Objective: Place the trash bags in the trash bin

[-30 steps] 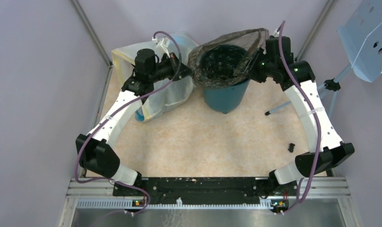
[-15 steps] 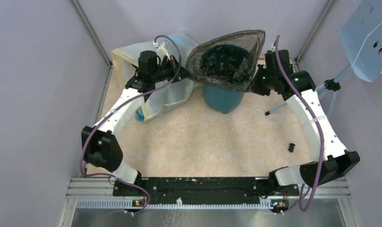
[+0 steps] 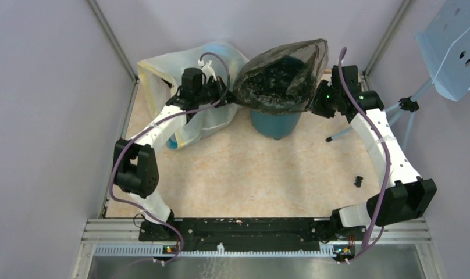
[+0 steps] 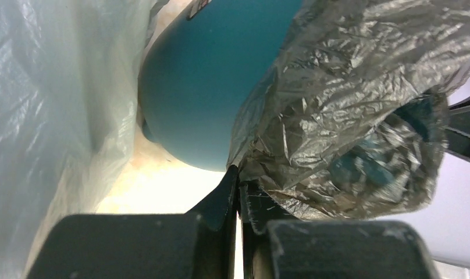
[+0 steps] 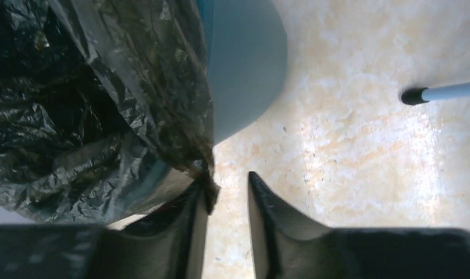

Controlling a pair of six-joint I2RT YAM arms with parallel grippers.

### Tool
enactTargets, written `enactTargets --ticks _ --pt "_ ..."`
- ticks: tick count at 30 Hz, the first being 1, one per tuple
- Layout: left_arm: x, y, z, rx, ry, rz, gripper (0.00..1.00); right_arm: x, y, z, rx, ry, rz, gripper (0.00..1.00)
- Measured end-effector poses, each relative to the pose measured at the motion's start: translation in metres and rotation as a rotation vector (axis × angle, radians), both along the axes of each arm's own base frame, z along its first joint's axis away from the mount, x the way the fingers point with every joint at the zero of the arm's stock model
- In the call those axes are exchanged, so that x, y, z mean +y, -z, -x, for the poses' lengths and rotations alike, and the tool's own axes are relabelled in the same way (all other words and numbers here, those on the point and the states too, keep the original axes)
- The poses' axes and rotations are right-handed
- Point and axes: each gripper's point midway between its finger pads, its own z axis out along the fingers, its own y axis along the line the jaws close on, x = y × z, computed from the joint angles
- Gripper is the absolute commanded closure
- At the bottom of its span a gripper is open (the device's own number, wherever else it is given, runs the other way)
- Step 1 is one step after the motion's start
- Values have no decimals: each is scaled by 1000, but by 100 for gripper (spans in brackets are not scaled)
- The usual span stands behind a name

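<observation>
A black bag point(image 3: 279, 72) spread over the teal bin's point(image 3: 274, 123) mouth, folds sagging inward. Left pincer point(image 3: 231, 98) clamped its edge; right pincer point(image 3: 314, 104) stood narrowly parted, bag brushing one finger.

Pale purple walls point(image 3: 41, 116) on three sides, with grey metal poles point(image 3: 113, 43) in the back corners. Sandy, blotchy floor point(image 3: 250, 174), shiny in spots. Silver rails point(image 3: 250, 235) along the near edge. On the right, a light blue board point(image 3: 454, 46) with round holes, on a thin stand point(image 3: 408, 105).
</observation>
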Motion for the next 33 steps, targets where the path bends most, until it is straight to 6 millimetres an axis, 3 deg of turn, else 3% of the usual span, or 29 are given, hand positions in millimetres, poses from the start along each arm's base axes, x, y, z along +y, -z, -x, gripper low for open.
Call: enactTargets --ticks 2,6,12,16,21,24,27,33 --pt "-2 8 -6 9 2 -8 80 -4 -3 -6 -21 1 -2 53" --pt "-4 13 -16 7 -2 -16 55 -12 -11 -13 -57 -7 11 47" --pt "-1 9 -22 -4 -26 -14 42 -17 -25 -17 -122 -39 45 45" --pt "3 3 -20 -16 -51 -21 20 -19 -52 -24 -203 -46 59 45" --pt "24 -19 -7 -65 -133 -51 14 -24 -91 -32 -299 -19 63 35" --pt "35 -39 -1 -122 -169 -57 2 -27 -111 -44 -340 -2 63 28" --pt "42 -52 0 -161 -200 -67 1 -29 -110 -52 -338 4 64 33" --pt "51 -52 -5 -219 -228 -135 5 -34 -88 -71 -274 24 75 56"
